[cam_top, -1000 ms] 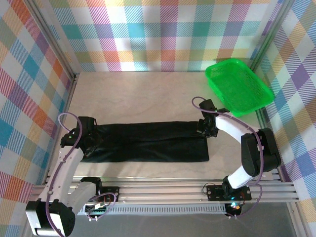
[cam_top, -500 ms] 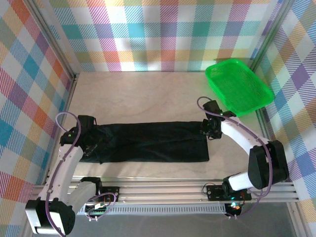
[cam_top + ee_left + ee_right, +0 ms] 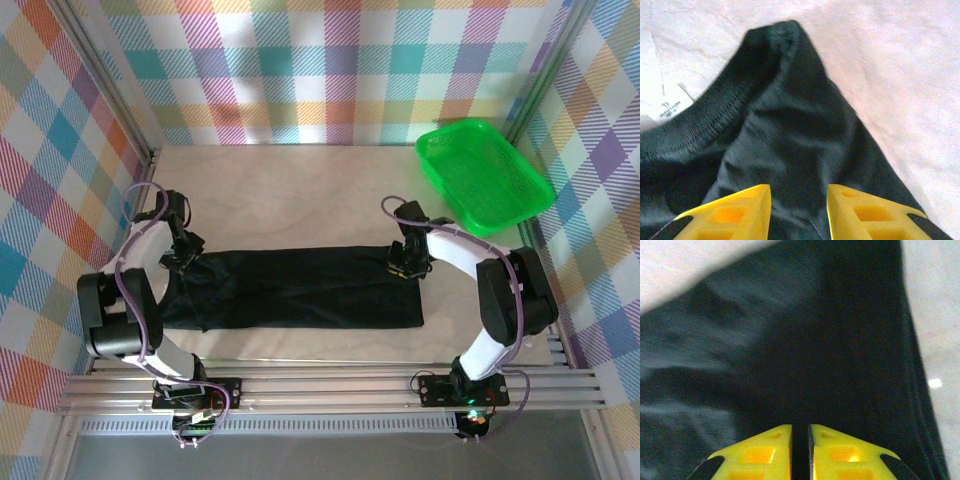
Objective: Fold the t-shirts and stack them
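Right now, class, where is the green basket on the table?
In the top view, the green basket sits in the far right corner of the table, apart from the black t-shirt spread across the near half.

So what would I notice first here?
A long black shirt lies folded across the middle of the table, with the left claw and right claw at its two ends. A bright green basket sits in the far right corner.
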`<act>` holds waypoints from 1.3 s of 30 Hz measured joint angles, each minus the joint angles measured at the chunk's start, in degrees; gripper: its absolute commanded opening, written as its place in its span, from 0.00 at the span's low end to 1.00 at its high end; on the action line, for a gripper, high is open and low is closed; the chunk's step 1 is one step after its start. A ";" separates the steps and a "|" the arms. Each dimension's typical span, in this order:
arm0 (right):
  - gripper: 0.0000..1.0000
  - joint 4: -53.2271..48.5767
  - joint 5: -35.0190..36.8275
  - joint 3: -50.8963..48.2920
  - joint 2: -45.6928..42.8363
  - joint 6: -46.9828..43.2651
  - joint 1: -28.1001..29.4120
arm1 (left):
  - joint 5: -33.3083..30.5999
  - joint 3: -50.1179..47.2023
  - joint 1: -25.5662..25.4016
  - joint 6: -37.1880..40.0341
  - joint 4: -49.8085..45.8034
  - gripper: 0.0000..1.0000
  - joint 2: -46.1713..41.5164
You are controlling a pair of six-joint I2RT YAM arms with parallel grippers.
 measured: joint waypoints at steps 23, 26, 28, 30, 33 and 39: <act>0.16 -5.79 5.31 -0.35 -10.99 -3.98 -4.09 | 7.41 5.25 4.11 4.07 2.10 0.35 -1.51; 0.13 -5.73 4.87 1.27 -10.08 -3.67 -3.19 | 9.66 3.28 -4.11 1.36 3.58 0.32 -3.15; 0.14 -5.68 4.63 2.73 -8.04 -3.32 -1.95 | 10.82 1.70 -7.37 -0.22 3.69 0.31 -2.01; 0.16 -5.07 3.72 3.87 -5.62 -2.62 -0.81 | 11.56 1.09 -8.70 -1.31 3.39 0.30 0.22; 0.15 -4.59 1.81 5.18 -1.16 -1.57 0.00 | 11.89 1.05 -8.83 -1.88 3.13 0.30 3.39; 0.14 -5.77 0.04 10.23 10.32 -1.40 -1.33 | 11.89 2.89 -7.74 -1.11 1.07 0.29 12.41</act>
